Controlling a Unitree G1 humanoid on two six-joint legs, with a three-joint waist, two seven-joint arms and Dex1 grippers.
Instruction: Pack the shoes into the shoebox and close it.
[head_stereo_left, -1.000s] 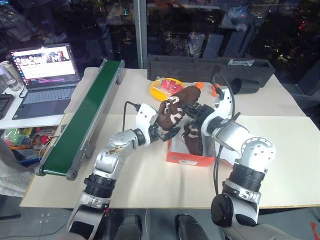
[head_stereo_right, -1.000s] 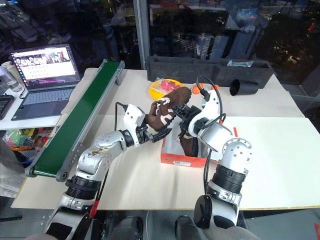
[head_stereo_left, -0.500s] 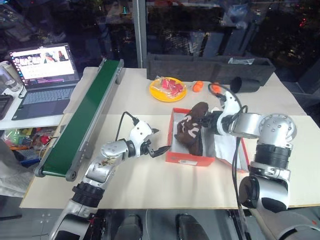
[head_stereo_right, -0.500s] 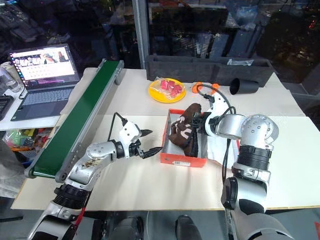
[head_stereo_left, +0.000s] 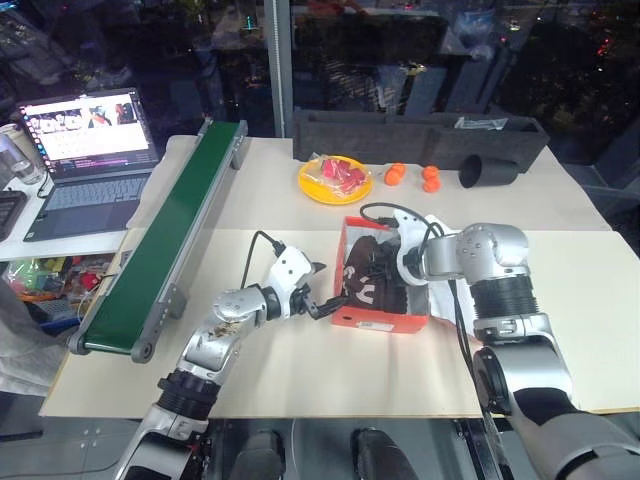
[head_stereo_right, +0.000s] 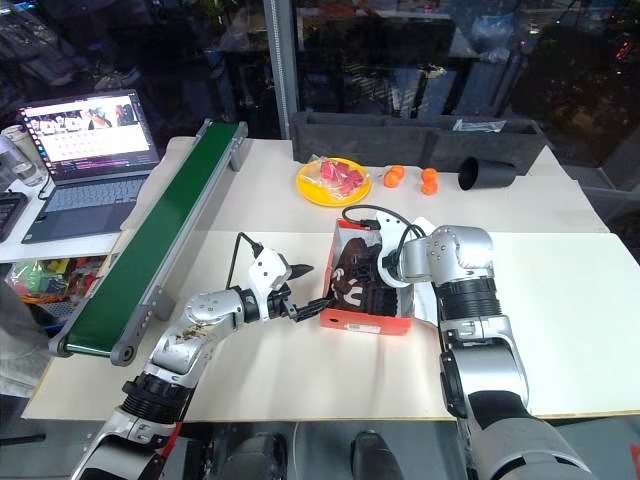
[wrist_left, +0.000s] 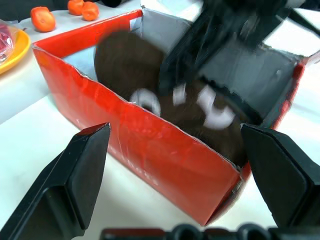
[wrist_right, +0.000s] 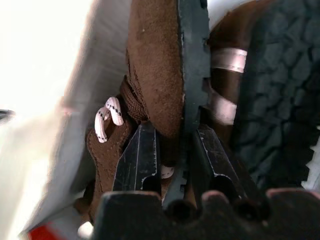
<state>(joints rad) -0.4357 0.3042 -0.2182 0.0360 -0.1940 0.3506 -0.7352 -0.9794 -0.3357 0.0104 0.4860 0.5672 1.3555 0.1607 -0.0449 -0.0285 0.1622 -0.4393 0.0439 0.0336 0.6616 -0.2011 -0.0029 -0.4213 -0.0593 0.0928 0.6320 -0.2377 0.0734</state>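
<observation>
- Shoes (head_stereo_left: 372, 278) of dark brown suede with whitish laces are seen inside the open shoebox (head_stereo_left: 385, 318), which sits on the pale bench (head_stereo_left: 300, 370) near its middle.
- One shoe (wrist_right: 160, 75) is clamped at its sole edge by the right tool (wrist_right: 175, 150), whose fingers (wrist_right: 137, 160) are pressed against the suede on one side and the dark sole on the other; the second shoe (wrist_right: 270, 90) lies just beside it, tread showing.
- The right tool (head_stereo_left: 385, 268) is angled down into the box from the box's right side.
- The left tool (head_stereo_left: 318, 290) is held just beside the box's left wall, fingers spread wide apart with nothing between them; contact with the cardboard cannot be judged, as the wrist view is blurred.
- The box lid (head_stereo_left: 455, 285) appears to be folded out to the right, partly hidden by the arm.
- A yellow plate (head_stereo_left: 335, 178) and small orange fruits (head_stereo_left: 396, 173) are set beyond the box, with a green conveyor (head_stereo_left: 170, 235) to the left.
</observation>
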